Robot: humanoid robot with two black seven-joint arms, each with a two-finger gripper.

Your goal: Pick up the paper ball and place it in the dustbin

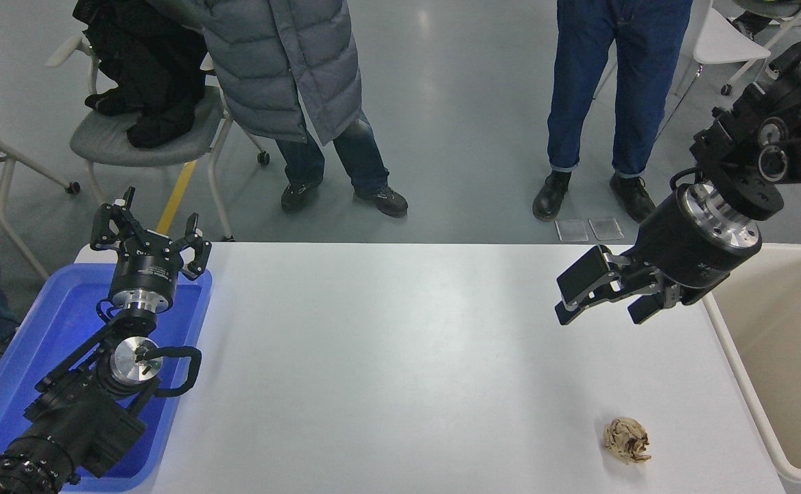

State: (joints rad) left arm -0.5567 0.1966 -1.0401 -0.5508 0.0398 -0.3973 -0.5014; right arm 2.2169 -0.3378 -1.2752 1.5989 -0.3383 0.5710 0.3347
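The paper ball (627, 441), a crumpled tan-brown wad, lies alone on the white table (387, 370), nearer you than your right gripper (603, 302) and well apart from it, a little toward the dustbin side. You see that gripper hanging above the table's far right part, its jaws spread wide with nothing between them, the fingers pointing almost straight down. The cream-coloured dustbin stands just to the right of the gripper, beyond the table's right edge, its rounded rim close to the gripper's black wrist body; the ball rests near that same rim, on the table and not touching it.

Your left gripper (148, 237) sits far off to the left of the working gripper, parked over the far end of a bright blue tray (23, 357) at the table's left edge, its fingers apart and holding nothing.

Beyond the gripper, past the table's far edge, two people stand on the grey floor: one in a long grey padded coat (284, 62), one in blue jeans (613, 75) and dark shoes. A chair (133, 137) with dark clothing heaped on it stands farther left
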